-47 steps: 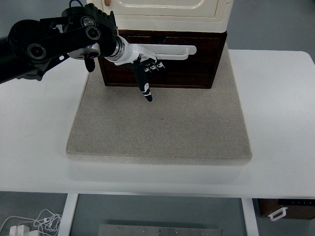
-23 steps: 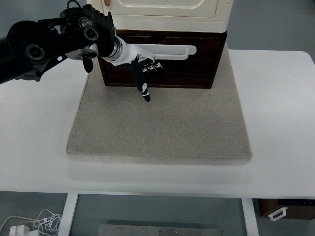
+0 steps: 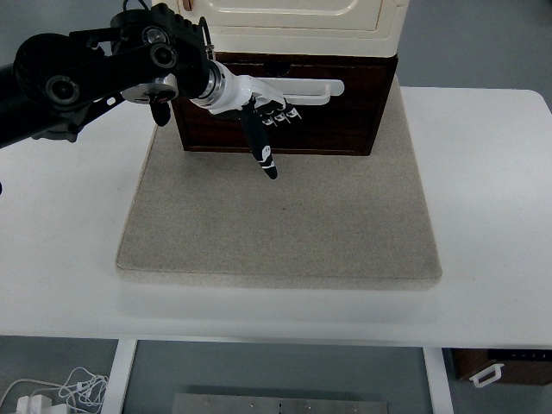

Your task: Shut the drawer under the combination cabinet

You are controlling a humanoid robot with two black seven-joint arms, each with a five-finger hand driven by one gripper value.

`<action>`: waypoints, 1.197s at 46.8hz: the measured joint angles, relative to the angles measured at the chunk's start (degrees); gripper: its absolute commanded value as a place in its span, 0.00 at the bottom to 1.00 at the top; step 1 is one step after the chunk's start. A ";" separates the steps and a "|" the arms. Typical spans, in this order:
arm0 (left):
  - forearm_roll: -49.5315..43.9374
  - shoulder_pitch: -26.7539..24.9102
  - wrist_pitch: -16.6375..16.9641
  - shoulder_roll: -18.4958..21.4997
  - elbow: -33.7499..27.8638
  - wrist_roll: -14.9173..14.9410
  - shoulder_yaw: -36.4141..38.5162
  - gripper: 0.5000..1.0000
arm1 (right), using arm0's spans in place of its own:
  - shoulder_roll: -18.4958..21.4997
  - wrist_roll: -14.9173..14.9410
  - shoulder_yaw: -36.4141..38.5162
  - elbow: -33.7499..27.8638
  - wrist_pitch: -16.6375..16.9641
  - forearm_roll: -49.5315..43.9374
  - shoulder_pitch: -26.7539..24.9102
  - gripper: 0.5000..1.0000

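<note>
The combination cabinet stands at the back of the table: a cream upper unit (image 3: 293, 21) over a dark brown wooden drawer (image 3: 332, 121) with a long white handle (image 3: 315, 89). The drawer front sticks out only a little past the cream unit. My left hand (image 3: 263, 116) comes in from the left edge and rests against the drawer front just below the handle's left part. Its fingers are open against the wood, with one black finger (image 3: 264, 151) pointing down over the mat. It holds nothing.
A grey felt mat (image 3: 280, 216) lies under the cabinet and reaches toward the near edge of the white table (image 3: 483, 198). My black left arm (image 3: 78, 78) spans the back left. Cables lie on the floor at the lower left.
My left hand has shifted slightly to the right along the drawer front. The drawer itself shows no clear movement.
</note>
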 measured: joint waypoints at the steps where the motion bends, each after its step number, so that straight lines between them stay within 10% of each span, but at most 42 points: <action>1: -0.04 0.05 -0.13 -0.21 -0.36 -0.01 -0.07 1.00 | 0.00 0.01 0.00 0.00 0.00 0.00 0.00 0.90; 20: -0.80 0.16 -5.54 -1.26 -7.38 -2.67 -10.87 1.00 | 0.00 0.01 0.00 0.00 0.02 0.02 -0.02 0.90; 31: -0.35 0.01 -6.28 -1.98 -7.24 -9.36 -22.98 1.00 | 0.00 0.01 0.00 0.00 0.01 0.02 -0.02 0.90; 40: -0.51 -0.71 -6.16 -1.40 -6.90 -14.66 -35.11 1.00 | 0.00 0.00 0.00 0.00 0.00 0.02 -0.02 0.90; 56: -0.95 -0.69 -5.79 -0.65 1.86 -15.34 -62.09 1.00 | 0.00 0.01 0.00 0.00 0.03 0.01 0.00 0.90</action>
